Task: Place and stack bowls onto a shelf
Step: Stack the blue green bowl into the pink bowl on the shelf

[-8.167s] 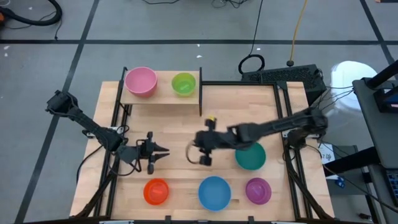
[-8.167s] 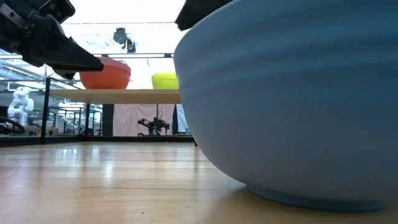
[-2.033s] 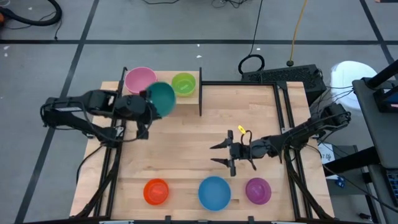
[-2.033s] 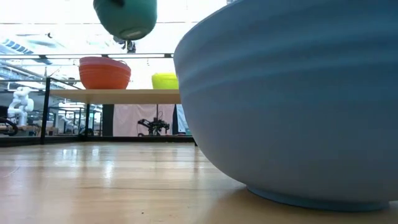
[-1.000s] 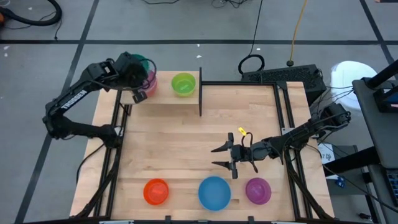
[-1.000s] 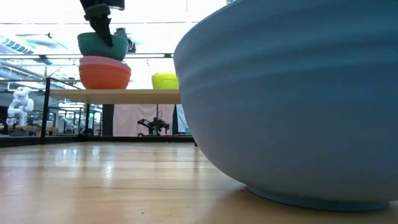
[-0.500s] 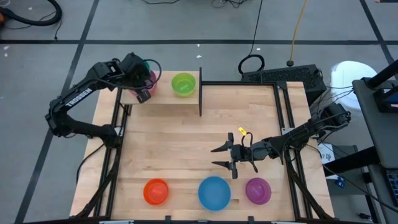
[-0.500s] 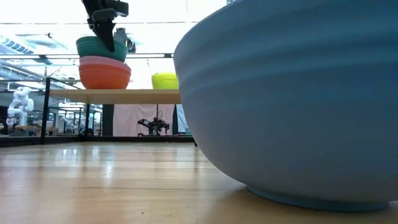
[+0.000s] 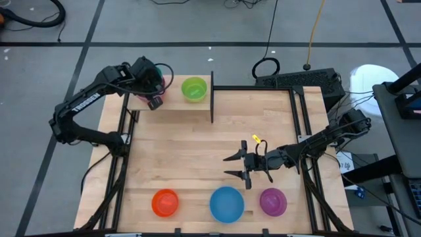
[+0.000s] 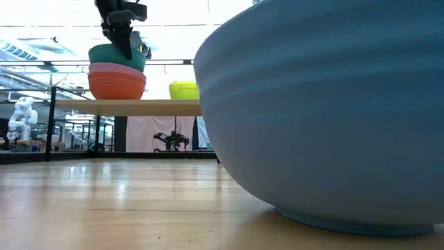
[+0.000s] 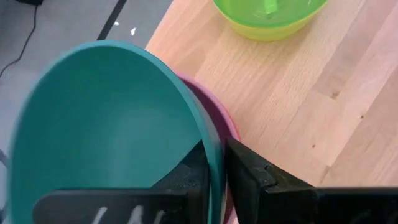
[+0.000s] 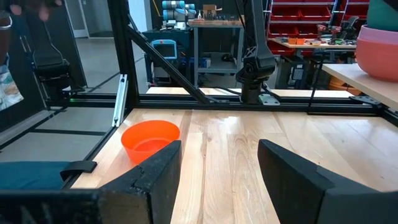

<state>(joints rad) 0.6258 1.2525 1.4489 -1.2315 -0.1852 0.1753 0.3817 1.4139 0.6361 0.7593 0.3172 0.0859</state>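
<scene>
A teal bowl (image 11: 106, 124) sits nested in a pink bowl (image 10: 116, 82) on the left end of the shelf (image 9: 174, 100). My left gripper (image 11: 217, 171) stands over the two bowls, pointing down and shut on the teal bowl's rim. A green bowl (image 9: 193, 88) rests on the shelf's right half. Three more bowls, orange (image 9: 165, 202), blue (image 9: 227, 203) and purple (image 9: 273, 201), stand along the table's near edge. My right gripper (image 9: 230, 166) hangs open over the table, just beyond the blue bowl, with nothing in it. My left gripper holds the teal bowl by its rim (image 11: 216, 163), on the side toward the green bowl. One finger (image 11: 193, 171) is inside the bowl and the other (image 11: 249, 177) outside. The fingers come from above, pointing down. The bowl rests in the pink bowl, nearly level.
A black post (image 9: 212, 99) stands at the shelf's right end. Bare light-wood tabletop (image 9: 184, 151) lies between the shelf and the near row of bowls. The blue bowl (image 10: 326, 111) fills the right of the low view.
My left gripper has shifted a little toward the table's right over the pink bowl, carrying the teal bowl along. The teal bowl has settled lower and more level into the pink bowl.
</scene>
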